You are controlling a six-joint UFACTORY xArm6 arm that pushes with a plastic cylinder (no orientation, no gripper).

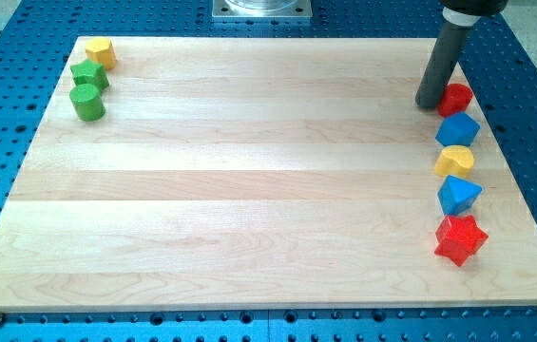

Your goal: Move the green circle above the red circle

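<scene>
The green circle [87, 102] stands near the board's upper left corner, just below a green star-like block [89, 75] and a yellow block [101, 52]. The red circle [455, 98] sits at the upper right, partly hidden behind the rod. My tip [431, 103] rests on the board touching the red circle's left side, far to the right of the green circle.
Below the red circle a column runs down the right edge: a blue block [458, 129], a yellow block [455, 161], a blue block [459, 195] and a red star [460, 239]. The wooden board [249, 190] lies on a blue perforated table.
</scene>
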